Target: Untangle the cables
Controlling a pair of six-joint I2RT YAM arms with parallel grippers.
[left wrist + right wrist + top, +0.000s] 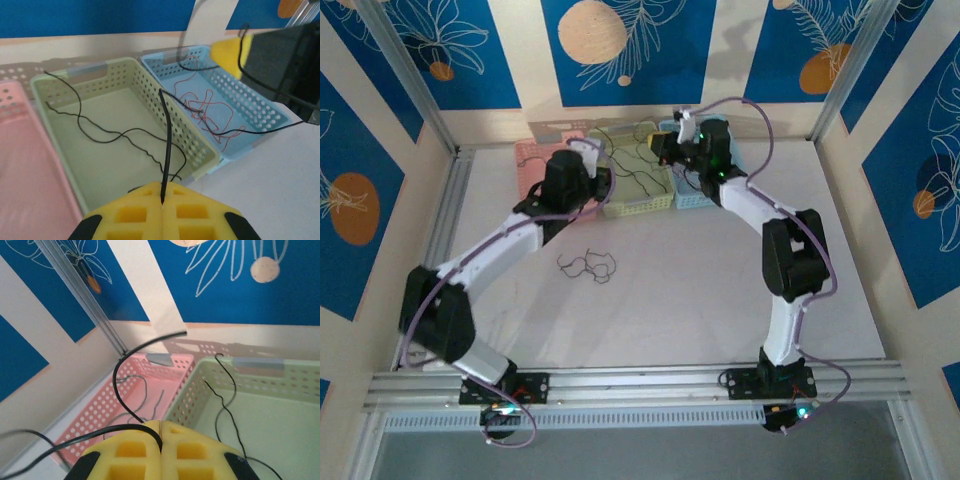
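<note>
Top external view: two black-and-white robot arms reach across a pale table toward three perforated plastic baskets set in a row at its far edge: a pink basket, a pale green basket and a light blue basket. The cables, thin bendy wires, lie in several places. A dark squiggle of wire lies alone on the table, well apart from the baskets. In the left wrist view a thin black wire snakes across the floor of the green basket, and a red wire sits in loose loops in the blue basket with another black strand crossing it. The left hand, its yellow foam fingers pressed together, is clenched on an upright black wire end just above the near corner of the green basket. The right hand is likewise clenched, pinching a curved black wire that arcs up over the pink basket, where a grey strand rests. Whether both hands hold the same wire cannot be told. These wires look very light, limp yet slightly springy, and thin enough to slip between soft pads. A hold near a free end or on a clear straight stretch, away from crossings, seems safest, and a slow pull should avoid tightening loops or dragging a basket.
</note>
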